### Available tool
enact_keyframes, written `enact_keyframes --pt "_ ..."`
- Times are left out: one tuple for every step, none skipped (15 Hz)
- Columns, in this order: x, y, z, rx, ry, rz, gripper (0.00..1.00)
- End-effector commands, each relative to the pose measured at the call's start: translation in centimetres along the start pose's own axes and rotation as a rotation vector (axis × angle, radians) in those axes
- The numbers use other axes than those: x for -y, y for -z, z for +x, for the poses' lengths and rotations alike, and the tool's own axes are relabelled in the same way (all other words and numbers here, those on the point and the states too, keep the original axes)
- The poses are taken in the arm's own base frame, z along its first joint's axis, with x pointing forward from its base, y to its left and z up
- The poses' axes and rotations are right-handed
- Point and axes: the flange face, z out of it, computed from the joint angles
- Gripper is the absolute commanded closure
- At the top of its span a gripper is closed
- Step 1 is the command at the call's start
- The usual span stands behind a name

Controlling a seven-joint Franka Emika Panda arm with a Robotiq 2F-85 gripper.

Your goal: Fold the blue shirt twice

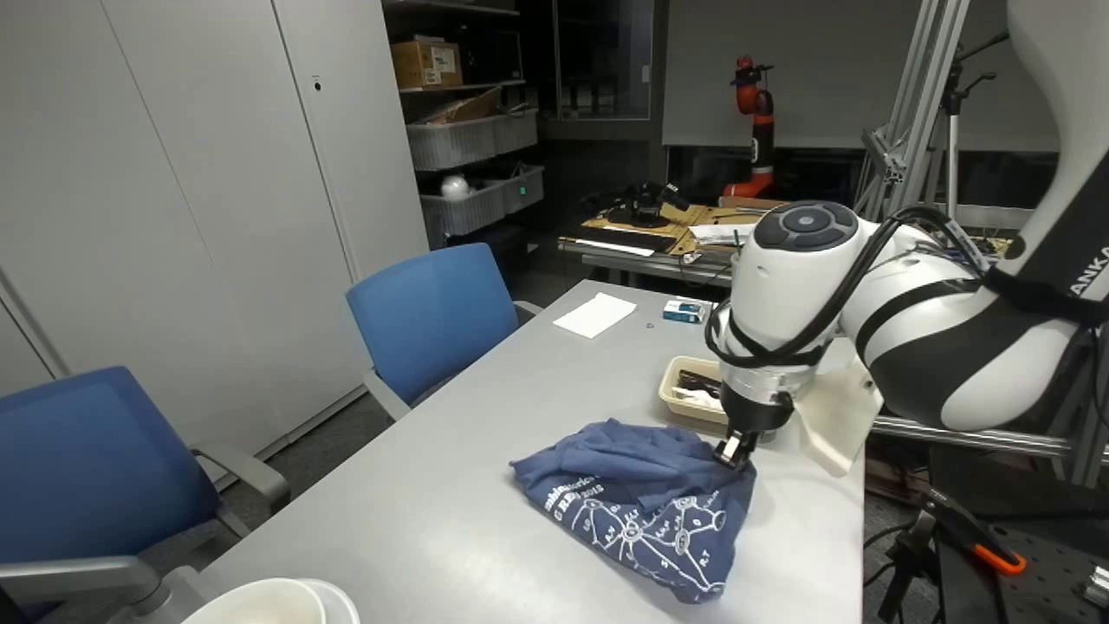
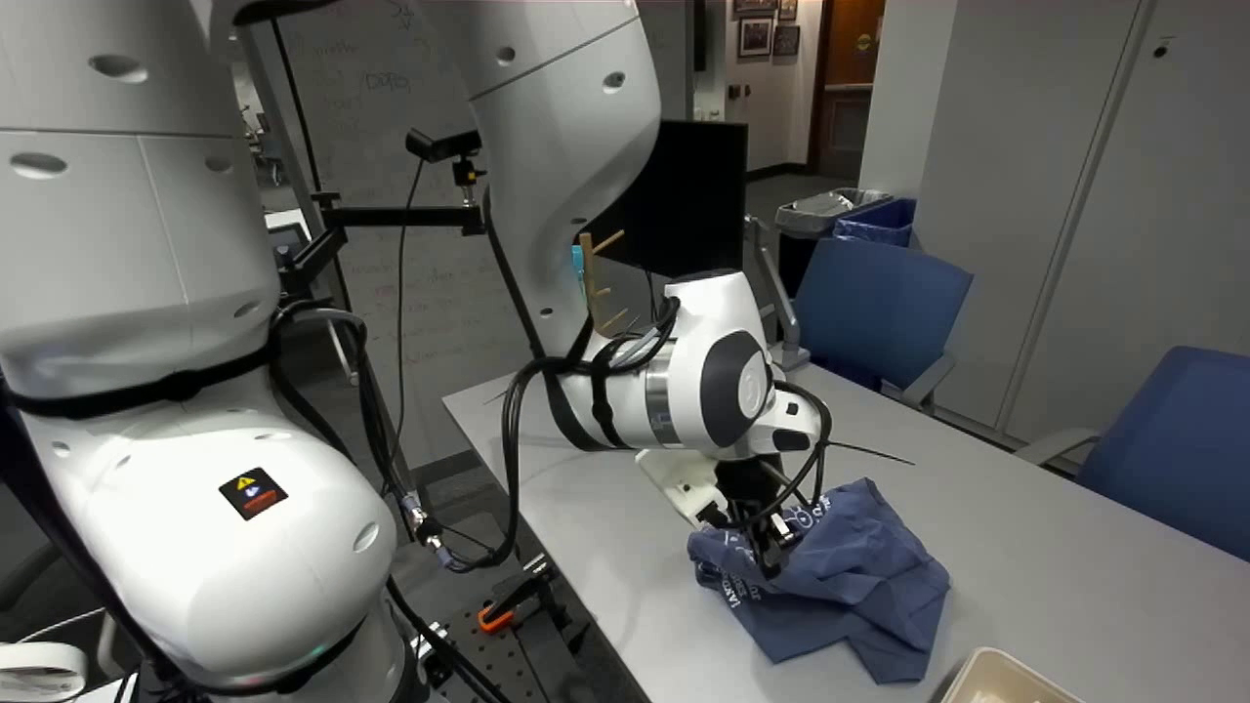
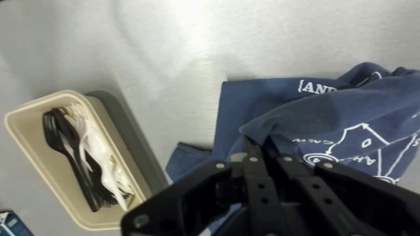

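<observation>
The blue shirt [image 1: 637,520] lies bunched and partly folded over itself on the grey table, with white lettering and line drawings showing. It also shows in an exterior view [image 2: 859,571] as a crumpled heap with a loose corner towards the camera. In the wrist view the shirt [image 3: 321,114] has a folded edge running up to the fingers. My gripper [image 1: 735,451] is at the shirt's edge; it also shows in an exterior view [image 2: 773,552]. In the wrist view the gripper's fingers [image 3: 261,146] are close together with a pinch of cloth between them. The shirt's underside is hidden.
A cream tray [image 3: 31,144] of black and white plastic cutlery stands close beside the shirt; it also shows in an exterior view [image 1: 669,394]. White paper [image 1: 596,315] and a small box [image 1: 684,311] lie farther along. White bowls [image 1: 260,602] stand at a table corner. Blue chairs [image 1: 433,316] line one side.
</observation>
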Motion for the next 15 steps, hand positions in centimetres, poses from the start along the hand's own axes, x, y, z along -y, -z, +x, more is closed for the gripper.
enact_keyframes --pt "-0.6 0.4 -2.2 0.003 -0.055 -0.066 0.62" --pt "-0.5 0.3 -2.8 0.005 -0.057 -0.072 0.56" --pt "-0.4 0.2 -3.4 0.008 -0.058 -0.075 0.46" --pt "-0.2 0.2 -3.9 0.01 -0.057 -0.075 0.4" --pt "0.0 0.2 -4.3 0.006 -0.051 -0.071 0.33" --pt "0.2 0.2 -4.7 0.002 -0.043 -0.064 0.24" --pt "0.7 -0.4 -3.6 -0.011 -0.026 -0.042 0.18" --pt "0.9 -0.2 -3.7 -0.025 -0.015 -0.021 0.09" --pt "1.2 0.0 -3.6 -0.044 0.004 0.01 0.03" --pt "1.5 0.2 -3.5 -0.061 0.019 0.037 0.0" --pt "1.7 0.4 -3.5 -0.076 0.043 0.057 0.0" --pt "1.9 0.5 -3.6 -0.093 0.067 0.078 0.0" --pt "2.0 0.6 -3.7 -0.109 0.1 0.099 0.0" --pt "2.2 0.7 -3.9 -0.118 0.129 0.112 0.0" --pt "2.2 0.6 -4.1 -0.124 0.159 0.123 0.0"
